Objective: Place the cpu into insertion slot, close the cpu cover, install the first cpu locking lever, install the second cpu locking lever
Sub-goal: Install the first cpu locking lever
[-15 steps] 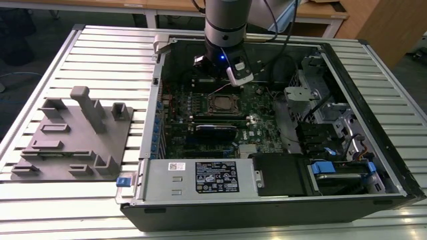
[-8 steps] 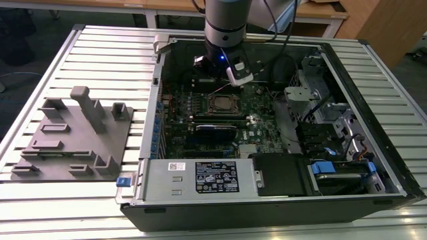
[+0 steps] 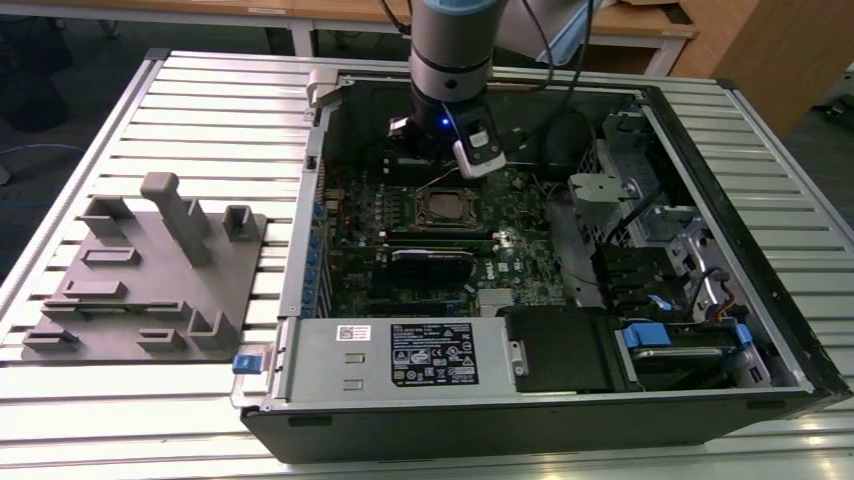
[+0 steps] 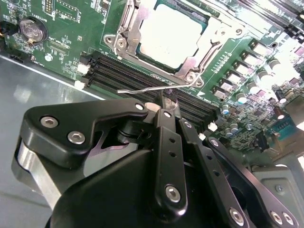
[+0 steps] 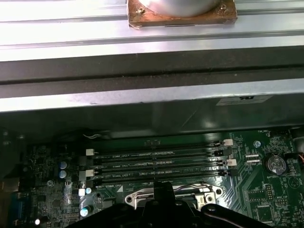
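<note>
The exterior view stands off the arm [image 3: 451, 60], high and well back, and looks down at a slant on the slatted table [image 3: 200, 100] and into the open computer case [image 3: 534, 430] (the whole case fits in). The second wrist view sits close behind the gripper [image 4: 168, 102] and looks along its black links down on the green board [image 4: 61, 42], very near, with the cpu [image 4: 168, 35] just beyond. The first wrist view is low over the same board [image 5: 270, 190] and faces across the memory slots [image 5: 156, 164] toward the case wall [image 5: 152, 95]. Both wrist views share these slots [image 4: 123, 71]; the exterior view shows the cpu [image 3: 447, 208] too.
</note>
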### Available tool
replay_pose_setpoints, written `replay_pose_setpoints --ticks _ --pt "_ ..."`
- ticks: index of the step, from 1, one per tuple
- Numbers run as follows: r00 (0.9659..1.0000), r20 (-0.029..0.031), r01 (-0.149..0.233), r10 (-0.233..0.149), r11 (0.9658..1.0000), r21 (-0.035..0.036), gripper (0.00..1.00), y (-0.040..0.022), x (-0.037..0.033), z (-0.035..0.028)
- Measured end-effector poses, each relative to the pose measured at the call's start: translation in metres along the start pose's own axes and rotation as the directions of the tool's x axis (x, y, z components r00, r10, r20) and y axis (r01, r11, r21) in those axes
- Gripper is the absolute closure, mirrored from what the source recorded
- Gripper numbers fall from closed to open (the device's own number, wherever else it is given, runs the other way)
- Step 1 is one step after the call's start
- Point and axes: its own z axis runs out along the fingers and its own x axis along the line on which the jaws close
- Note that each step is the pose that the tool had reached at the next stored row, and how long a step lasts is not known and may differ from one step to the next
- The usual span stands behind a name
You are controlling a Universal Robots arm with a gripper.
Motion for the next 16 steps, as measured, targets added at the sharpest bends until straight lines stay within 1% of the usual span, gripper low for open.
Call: replay_pose_setpoints --ticks 2,4,7,11,12,13,14,16 --pt "1.0000 0.0012 -0.004 0.004 1.0000 0.0000 0.89 -0.0001 -0.0008 0.0004" --pt "0.9999 0.0039 -0.014 0.014 0.9999 -0.0008 0.89 -0.0001 -0.0012 0.0008" --pt "0.9990 0.0117 -0.043 0.043 0.9991 -0.0007 0.89 -0.0002 -0.0013 0.0011" --pt "0.9989 0.0125 -0.046 0.046 0.9989 -0.0013 0.89 -0.0002 -0.0013 0.0011" --pt "0.9986 0.0136 -0.050 0.050 0.9987 -0.0014 0.89 -0.0002 -0.0012 0.0012" --pt "0.9930 0.0311 -0.114 0.114 0.9935 -0.0017 0.89 -0.0005 -0.0012 0.0023" --pt "0.9914 0.0343 -0.126 0.126 0.9920 -0.0020 0.89 -0.0005 -0.0013 0.0024" --pt "0.9913 0.0347 -0.127 0.127 0.9919 -0.0020 0.89 -0.0005 -0.0013 0.0024"
